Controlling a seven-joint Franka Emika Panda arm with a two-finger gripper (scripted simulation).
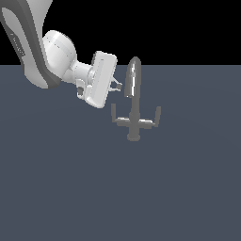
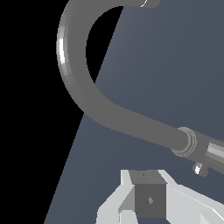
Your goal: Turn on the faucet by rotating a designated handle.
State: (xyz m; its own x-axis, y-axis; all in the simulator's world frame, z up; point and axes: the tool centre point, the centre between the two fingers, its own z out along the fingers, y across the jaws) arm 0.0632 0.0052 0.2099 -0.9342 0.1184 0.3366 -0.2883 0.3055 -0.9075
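Observation:
The grey metal faucet [image 1: 134, 101] stands on the floor with a tall arched spout and a round base. Its crossbar carries two upturned levers, one on the exterior view's left [image 1: 113, 113] and its twin on the right [image 1: 158, 113]. I cannot tell which of them is the handle. My gripper [image 1: 116, 86] hangs just left of the spout and above the left lever, touching neither. Its fingers look pressed together, with nothing between them. In the wrist view the spout [image 2: 87, 98] curves across in front of the gripper [image 2: 146, 192].
A flat dark blue-grey floor [image 1: 61, 188] lies all around the faucet. My white arm [image 1: 52, 52] comes in from the upper part of the exterior view's left. Nothing else shows.

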